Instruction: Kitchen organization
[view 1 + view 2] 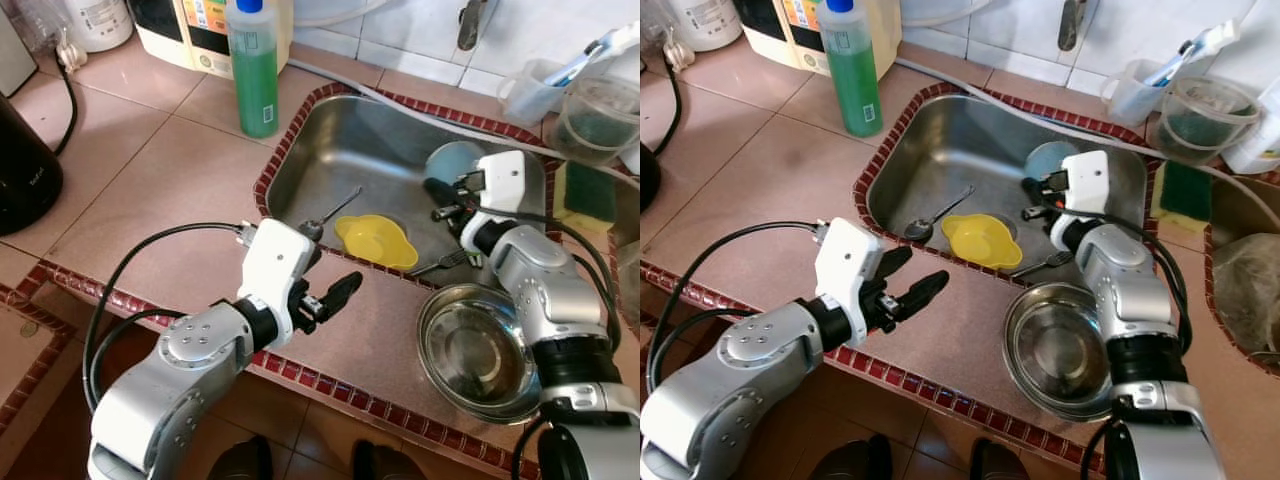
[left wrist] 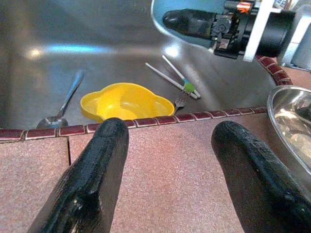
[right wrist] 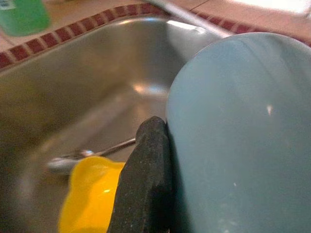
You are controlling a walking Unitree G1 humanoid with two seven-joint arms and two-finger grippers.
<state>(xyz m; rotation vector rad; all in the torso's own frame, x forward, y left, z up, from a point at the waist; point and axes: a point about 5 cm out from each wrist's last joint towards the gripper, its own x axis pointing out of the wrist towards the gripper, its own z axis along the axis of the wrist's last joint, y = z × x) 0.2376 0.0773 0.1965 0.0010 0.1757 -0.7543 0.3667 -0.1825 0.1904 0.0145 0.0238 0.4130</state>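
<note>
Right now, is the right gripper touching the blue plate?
Touching. In the right wrist view, a black finger presses flat against the blue plate, with no gap between them.

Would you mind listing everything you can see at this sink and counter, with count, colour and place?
Sink: one, steel, set into the tiled counter.
Yellow dish: one, yellow, on the sink floor.
Spoon: one, metal, in the sink beside the yellow dish.
Fork: one, metal, in the sink near its front rim.
Blue plate: one, pale blue, in the sink against the right gripper.
Steel bowl: one, silver, on the counter in front of the sink.
Soap bottle: one, green liquid, blue cap, behind the sink's left corner.
Sponge: one, green and yellow, right of the sink.
Left gripper: black fingers, open, over the counter's front.
Right gripper: black, in the sink at the blue plate.
</note>
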